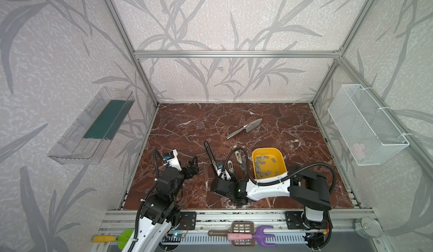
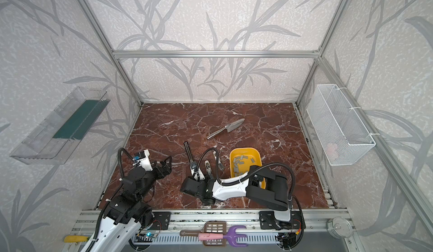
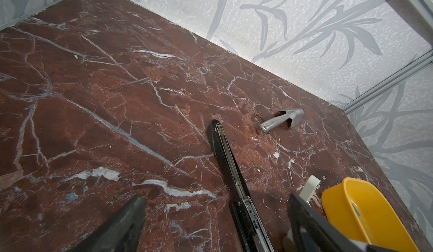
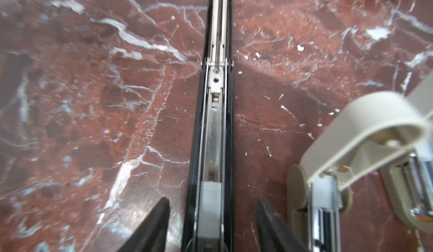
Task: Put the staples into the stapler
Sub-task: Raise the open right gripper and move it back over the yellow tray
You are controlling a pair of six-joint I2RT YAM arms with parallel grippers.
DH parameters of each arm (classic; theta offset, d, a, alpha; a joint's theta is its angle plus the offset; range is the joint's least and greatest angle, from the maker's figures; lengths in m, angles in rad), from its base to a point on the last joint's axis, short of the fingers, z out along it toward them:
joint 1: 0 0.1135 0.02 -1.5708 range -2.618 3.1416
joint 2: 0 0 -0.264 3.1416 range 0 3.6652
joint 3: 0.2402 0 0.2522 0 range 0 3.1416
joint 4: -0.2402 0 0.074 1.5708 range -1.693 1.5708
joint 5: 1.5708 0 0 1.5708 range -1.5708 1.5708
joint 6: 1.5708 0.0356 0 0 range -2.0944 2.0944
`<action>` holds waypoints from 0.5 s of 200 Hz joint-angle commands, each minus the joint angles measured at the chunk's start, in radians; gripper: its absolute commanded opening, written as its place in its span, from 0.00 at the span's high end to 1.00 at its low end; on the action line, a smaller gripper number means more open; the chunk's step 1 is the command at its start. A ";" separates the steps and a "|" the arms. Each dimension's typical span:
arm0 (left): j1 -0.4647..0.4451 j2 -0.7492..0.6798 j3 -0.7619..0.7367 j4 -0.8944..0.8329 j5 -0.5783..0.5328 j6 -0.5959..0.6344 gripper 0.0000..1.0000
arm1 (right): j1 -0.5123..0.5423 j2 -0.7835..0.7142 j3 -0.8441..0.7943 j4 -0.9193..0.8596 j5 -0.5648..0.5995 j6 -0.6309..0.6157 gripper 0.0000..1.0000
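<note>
The jaws of the right gripper (image 4: 212, 201) are seen parted, set either side of the black stapler (image 4: 214, 122) without touching it. The stapler is laid open and flat on the tabletop (image 1: 187, 122). One grey strip (image 4: 210, 199) is lodged in its channel between the jaws. More staples (image 1: 263, 163) are heaped in the yellow tray (image 1: 267, 149), just right of two opened beige staplers (image 1: 239, 159). The jaws of the left gripper (image 1: 194, 165) are held wide, left of the stapler, with nothing gripped.
</note>
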 commanded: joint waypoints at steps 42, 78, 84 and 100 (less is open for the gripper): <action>-0.003 -0.002 -0.011 0.015 -0.005 0.016 0.05 | 0.000 -0.396 -0.172 0.055 0.084 -0.155 0.25; -0.003 0.002 -0.011 0.025 -0.015 0.014 0.05 | -0.019 -0.607 -0.238 -0.106 0.217 -0.183 0.07; -0.003 0.004 -0.012 0.032 -0.005 0.019 0.05 | -0.025 -0.641 -0.249 -0.137 0.229 -0.183 0.04; -0.004 0.008 -0.010 0.033 0.002 0.026 0.02 | -0.050 -0.739 -0.280 -0.230 0.263 -0.158 0.01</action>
